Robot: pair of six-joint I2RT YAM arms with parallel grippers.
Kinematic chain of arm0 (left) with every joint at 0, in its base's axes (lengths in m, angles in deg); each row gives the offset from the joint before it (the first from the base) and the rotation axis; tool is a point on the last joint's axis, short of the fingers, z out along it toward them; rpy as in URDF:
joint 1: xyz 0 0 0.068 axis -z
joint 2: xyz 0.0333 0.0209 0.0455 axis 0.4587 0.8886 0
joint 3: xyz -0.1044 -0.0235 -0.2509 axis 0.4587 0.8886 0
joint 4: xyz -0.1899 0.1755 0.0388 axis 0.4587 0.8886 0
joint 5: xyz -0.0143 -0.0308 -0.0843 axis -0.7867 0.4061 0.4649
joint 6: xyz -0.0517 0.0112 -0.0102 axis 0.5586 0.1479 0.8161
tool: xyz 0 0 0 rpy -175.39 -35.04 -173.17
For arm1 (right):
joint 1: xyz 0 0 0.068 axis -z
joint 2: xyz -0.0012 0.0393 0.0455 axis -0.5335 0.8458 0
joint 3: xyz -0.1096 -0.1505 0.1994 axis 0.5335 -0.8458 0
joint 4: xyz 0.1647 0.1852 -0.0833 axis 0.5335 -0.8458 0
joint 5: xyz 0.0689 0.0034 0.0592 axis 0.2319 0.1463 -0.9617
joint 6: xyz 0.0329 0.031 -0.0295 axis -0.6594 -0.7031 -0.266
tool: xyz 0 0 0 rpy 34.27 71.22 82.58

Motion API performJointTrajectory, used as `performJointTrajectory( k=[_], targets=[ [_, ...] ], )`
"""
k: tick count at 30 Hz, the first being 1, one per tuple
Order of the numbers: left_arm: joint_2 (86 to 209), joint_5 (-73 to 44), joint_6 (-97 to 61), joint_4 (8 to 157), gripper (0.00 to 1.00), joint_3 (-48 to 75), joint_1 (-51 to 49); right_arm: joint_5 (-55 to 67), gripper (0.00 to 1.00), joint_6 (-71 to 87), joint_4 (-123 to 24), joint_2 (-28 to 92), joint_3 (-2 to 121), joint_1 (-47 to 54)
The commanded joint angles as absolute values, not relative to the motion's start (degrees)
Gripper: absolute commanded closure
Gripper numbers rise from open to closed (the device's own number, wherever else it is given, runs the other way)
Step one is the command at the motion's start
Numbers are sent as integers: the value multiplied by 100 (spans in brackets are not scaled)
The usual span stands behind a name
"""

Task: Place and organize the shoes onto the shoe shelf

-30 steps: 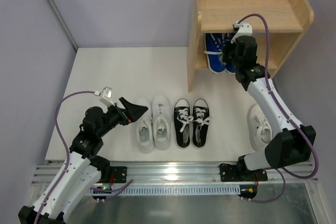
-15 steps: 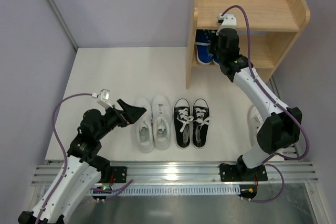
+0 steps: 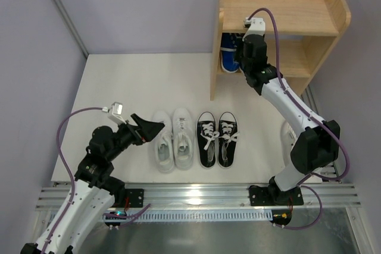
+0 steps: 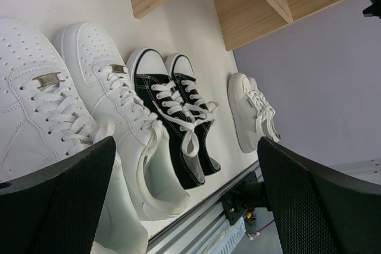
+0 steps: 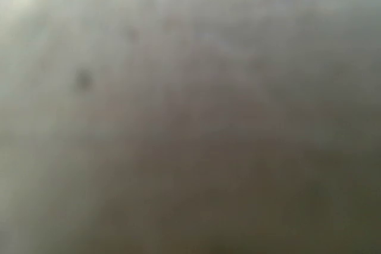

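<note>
The wooden shoe shelf (image 3: 280, 10) stands at the back right. Blue shoes (image 3: 229, 55) sit at the left end of its lower tier. My right arm's wrist (image 3: 253, 52) reaches into that tier; its fingers are hidden under the upper board and the right wrist view is a blur. A white leather pair (image 3: 174, 141) and a black canvas pair (image 3: 217, 139) lie side by side on the table. My left gripper (image 3: 156, 128) hangs open just left of the white pair (image 4: 89, 87), holding nothing. A smaller white pair (image 4: 253, 111) lies at the right.
The smaller white pair (image 3: 287, 141) is partly covered by my right arm's elbow. An aluminium rail (image 3: 196, 194) runs along the near table edge. Grey walls close in the left, back and right sides.
My right arm has swung left along the lower tier, and the blue shoes now sit further left. The shelf has shifted slightly left. My left arm has barely moved.
</note>
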State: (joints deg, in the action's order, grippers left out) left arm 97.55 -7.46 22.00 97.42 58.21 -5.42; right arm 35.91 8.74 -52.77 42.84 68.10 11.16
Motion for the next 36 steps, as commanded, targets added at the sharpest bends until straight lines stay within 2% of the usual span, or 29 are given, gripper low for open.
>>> performJointTrajectory(
  k=[1,21,28,30,32,33,36],
  targets=[
    [9652,-769,2152,9713,0,5797,-542,3366,96,724,-4579,4489,6608,956],
    [9520,-778,2231,9704,0,5920,-551,3876,94,399,-4333,4200,5131,956],
    [9546,-769,2257,9678,0,5938,-542,3858,86,390,-4307,4217,5077,956],
    [9546,-770,2258,9678,0,5947,-551,3832,76,390,-4281,4261,5104,948],
    [9546,-770,2266,9686,0,5955,-551,3823,58,382,-4280,4279,5165,948],
    [9555,-778,2266,9686,0,5947,-551,3814,42,373,-4289,4279,5192,956],
    [9537,-804,2258,9695,0,5955,-542,3770,28,355,-4368,4174,5297,957]
  ],
)
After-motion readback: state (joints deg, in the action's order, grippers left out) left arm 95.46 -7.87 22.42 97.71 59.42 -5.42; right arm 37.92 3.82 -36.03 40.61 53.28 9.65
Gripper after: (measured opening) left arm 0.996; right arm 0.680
